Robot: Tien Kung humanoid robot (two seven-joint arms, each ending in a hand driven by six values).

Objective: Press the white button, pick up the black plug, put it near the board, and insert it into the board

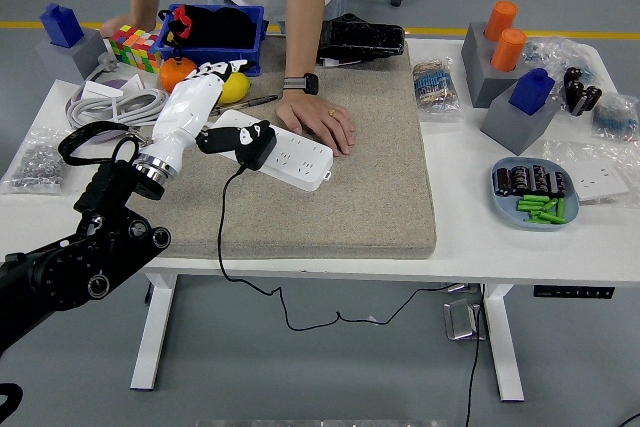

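Observation:
The white power strip (295,159) lies on the tan mat (360,187), angled toward the right. At its left end is the black plug (252,144), whose black cable (222,237) drops over the table's front edge. My left hand (222,137), white-shelled with dark fingers, comes in from the left, fingers curled on the plug, which sits at or just above the strip's sockets. I cannot make out the strip's white button. A person's hand (322,122) rests flat on the mat, touching the strip's far edge.
Behind my hand lie an orange (176,71), a lemon (238,87), a pen (255,102), a blue bin (215,32) and coiled grey cable (110,107). The person's other hand (115,27) rests by a colour cube. At right stands a plate of batteries (535,197).

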